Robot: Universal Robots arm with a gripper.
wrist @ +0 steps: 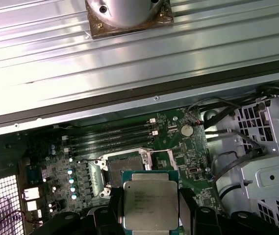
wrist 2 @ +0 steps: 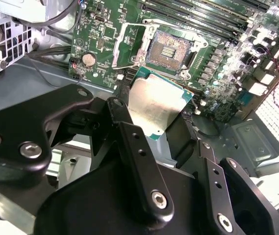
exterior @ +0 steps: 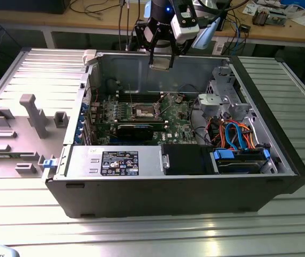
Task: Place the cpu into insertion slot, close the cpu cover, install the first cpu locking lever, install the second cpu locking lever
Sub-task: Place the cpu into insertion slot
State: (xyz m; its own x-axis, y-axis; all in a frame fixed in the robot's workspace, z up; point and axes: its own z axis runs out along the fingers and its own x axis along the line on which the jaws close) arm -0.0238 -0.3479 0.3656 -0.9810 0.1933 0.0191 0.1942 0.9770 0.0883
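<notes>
- The claw (wrist 2: 151,120) is clamped on the cpu (wrist 2: 156,98) by two opposite edges and holds it flat.
- The insertion slot (wrist 2: 171,49) lies bare on the green board (wrist 2: 100,29), below and just ahead of the chip, well apart.

A: Count?
B: One cpu (wrist: 150,205), one insertion slot (wrist: 124,169), one gripper (exterior: 161,63).
A: Board extras?
B: One coin cell (wrist: 186,130), four memory slots (wrist: 112,133) I think. One black card (exterior: 136,129), 6 o'clock of the slot, exterior view.
</notes>
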